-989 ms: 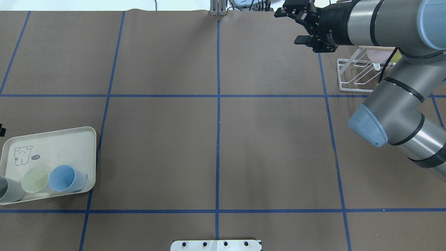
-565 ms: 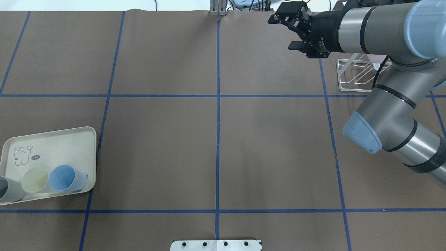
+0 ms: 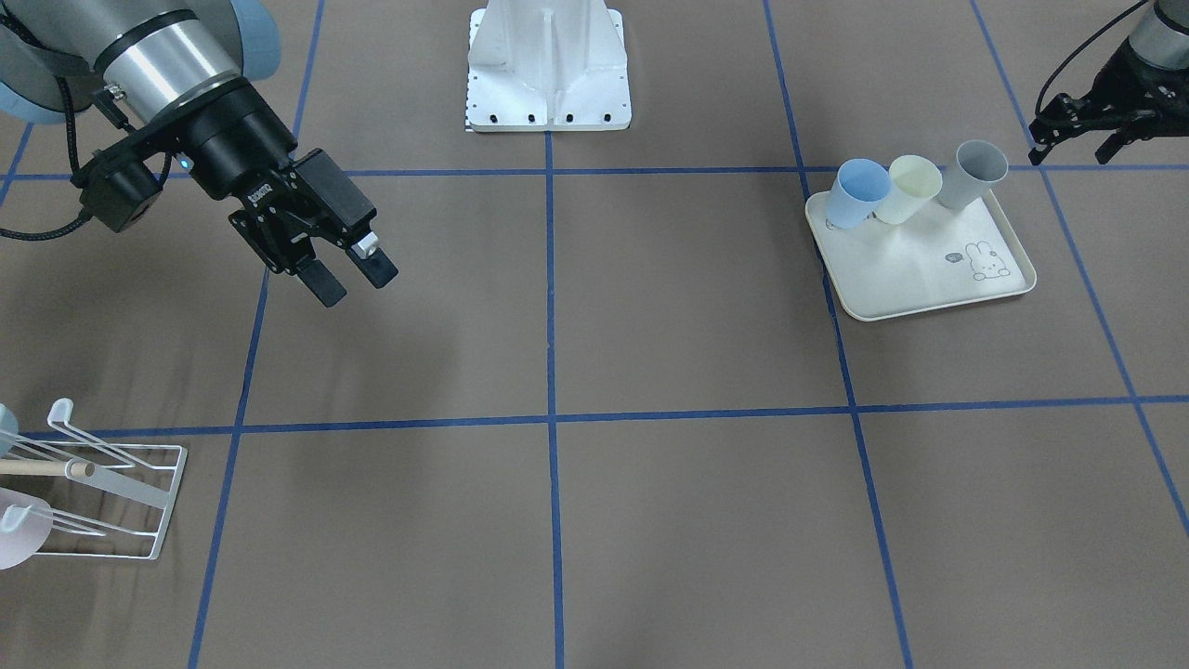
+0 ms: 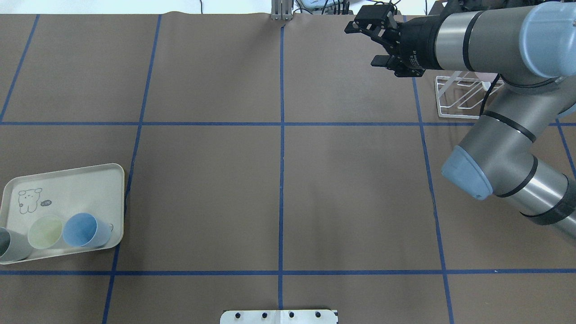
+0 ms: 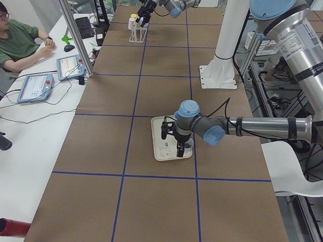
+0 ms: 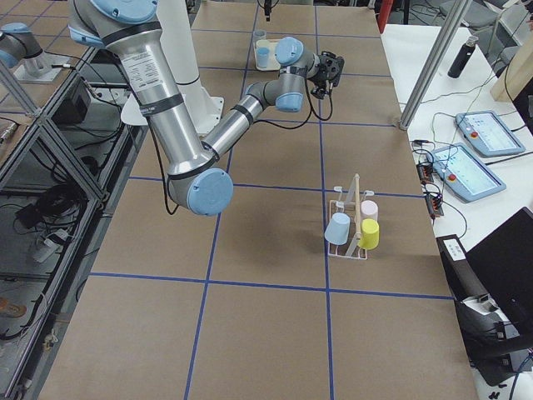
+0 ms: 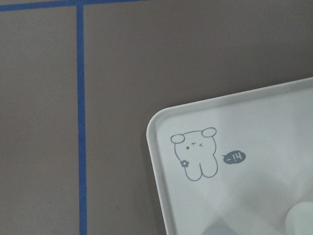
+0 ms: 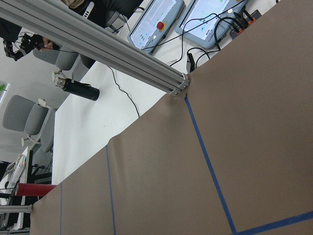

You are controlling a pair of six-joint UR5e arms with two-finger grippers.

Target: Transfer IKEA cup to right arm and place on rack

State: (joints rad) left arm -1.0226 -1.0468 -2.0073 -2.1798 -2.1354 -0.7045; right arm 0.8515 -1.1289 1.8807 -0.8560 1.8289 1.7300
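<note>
On the brown paper worktop (image 4: pixel 202 180) gridded with blue tape lines (image 4: pixel 281 180), the right gripper (image 4: pixel 365 45) and the left gripper (image 3: pixel 1070 141) both hold their fingers apart, empty.

Left gripper (image 3: pixel 1073 139) hangs near the cream rabbit-print plastic tray (image 3: pixel 929 279), jaws apparently parted. Right gripper (image 3: pixel 351 276), well apart from it, points downward, jaws spread and empty.
</note>
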